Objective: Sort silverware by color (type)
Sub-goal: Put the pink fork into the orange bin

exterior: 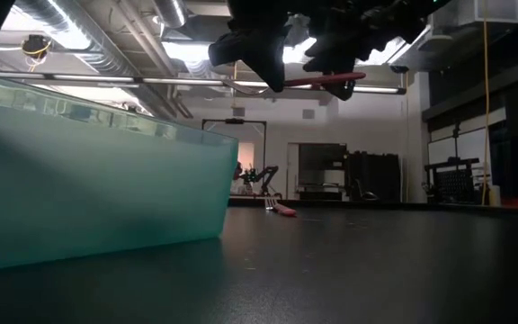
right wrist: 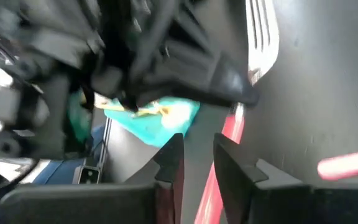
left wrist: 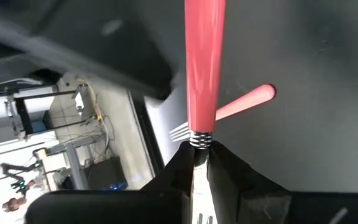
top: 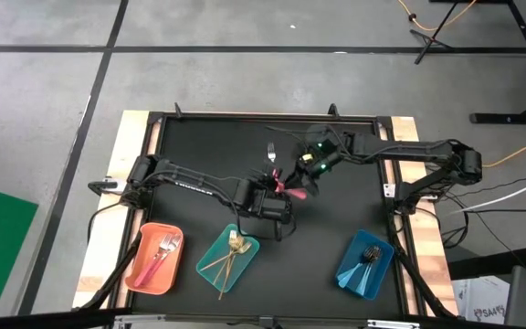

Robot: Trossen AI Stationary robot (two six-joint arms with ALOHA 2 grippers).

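Glossy pink plastic handle [left wrist: 204,68]; matt black table [top: 336,219]; translucent teal plastic tray [exterior: 88,171].

Both arms are matte black all over, slim jointed tubes with chunky housings at the joints. The right arm [top: 409,151] has little green lights glowing near its wrist. Thin black cables trail off each base, and each gripper's fingers [left wrist: 229,177] are blocky dark plastic.
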